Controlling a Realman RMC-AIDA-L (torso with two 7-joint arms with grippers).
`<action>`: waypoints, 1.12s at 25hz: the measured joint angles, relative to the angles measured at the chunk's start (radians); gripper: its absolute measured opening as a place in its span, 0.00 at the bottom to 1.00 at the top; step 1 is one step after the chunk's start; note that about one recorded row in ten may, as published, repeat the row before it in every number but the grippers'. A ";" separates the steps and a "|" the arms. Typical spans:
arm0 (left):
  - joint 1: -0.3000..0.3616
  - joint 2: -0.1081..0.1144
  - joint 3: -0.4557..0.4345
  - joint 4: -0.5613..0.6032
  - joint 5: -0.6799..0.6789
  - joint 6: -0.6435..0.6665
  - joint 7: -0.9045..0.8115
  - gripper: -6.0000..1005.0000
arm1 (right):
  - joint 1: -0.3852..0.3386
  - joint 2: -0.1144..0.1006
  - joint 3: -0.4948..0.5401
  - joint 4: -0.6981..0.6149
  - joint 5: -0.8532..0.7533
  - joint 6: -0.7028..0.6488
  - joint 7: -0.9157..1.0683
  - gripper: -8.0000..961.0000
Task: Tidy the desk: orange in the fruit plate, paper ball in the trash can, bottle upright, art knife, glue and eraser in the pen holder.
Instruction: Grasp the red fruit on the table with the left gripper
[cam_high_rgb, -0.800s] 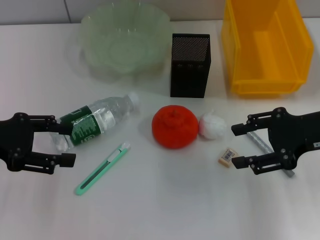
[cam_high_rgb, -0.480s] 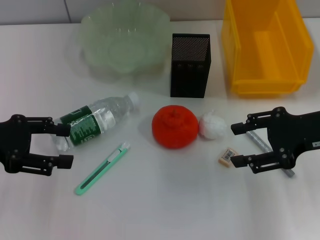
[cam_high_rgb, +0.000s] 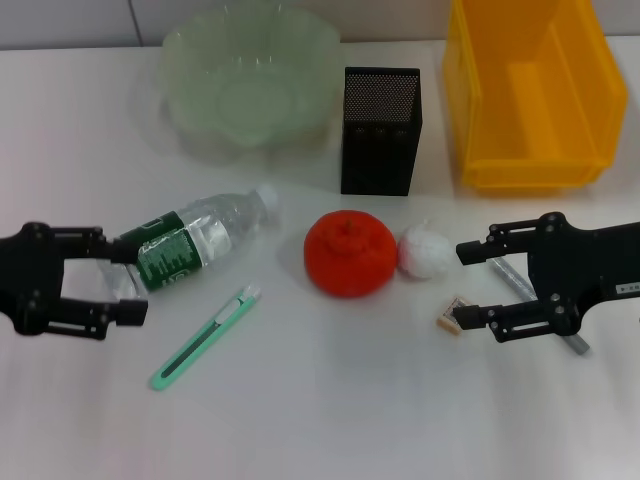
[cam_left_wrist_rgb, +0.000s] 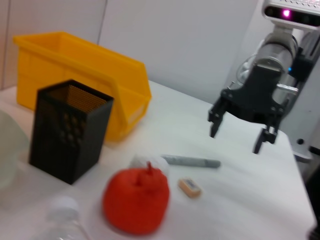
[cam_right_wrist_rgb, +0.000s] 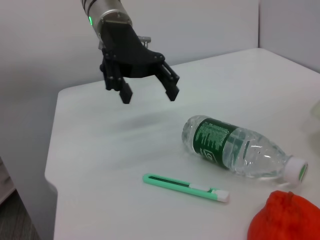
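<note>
Count: we see one orange (cam_high_rgb: 348, 253), one paper ball (cam_high_rgb: 425, 251), one bottle (cam_high_rgb: 190, 243), one art knife (cam_high_rgb: 204, 337), one glue stick (cam_high_rgb: 528, 290), one eraser (cam_high_rgb: 453, 312); also one fruit plate (cam_high_rgb: 250, 85), one black mesh pen holder (cam_high_rgb: 380, 130), one yellow bin (cam_high_rgb: 530, 95), all on the white counter (cam_high_rgb: 320, 420).

Left end effector (cam_high_rgb: 124, 283): released, fingers spread, at the counter's 9 o'clock side; the bottle lies on its side with its base below the raised fingers, its cap pointing toward 2 o'clock; the art knife lies at 4 o'clock from it, apart from the fingers.

Right end effector (cam_high_rgb: 464, 283): released, fingers spread, at the counter's 3 o'clock side; the eraser sits well below its lower fingertip; the paper ball lies at 10 o'clock from it, well below the upper fingertip; the glue stick lies under the end effector body, partly hidden.

Orange: near the counter's centre, touching or just beside the paper ball at its 3 o'clock.

Containers: fruit plate at 11 o'clock, pen holder at 12 o'clock, yellow bin at 1 o'clock; none of the six things lies in them.
</note>
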 joint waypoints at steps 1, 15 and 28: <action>-0.001 -0.002 -0.006 0.007 -0.006 -0.008 0.000 0.83 | 0.000 0.000 0.004 0.002 0.000 0.000 -0.001 0.75; -0.110 -0.083 0.004 0.247 0.046 -0.180 -0.149 0.83 | -0.090 0.002 0.180 -0.019 0.013 -0.064 -0.031 0.75; -0.192 -0.184 0.373 0.190 -0.066 -0.380 -0.158 0.83 | -0.139 0.003 0.267 -0.019 0.008 -0.069 -0.031 0.76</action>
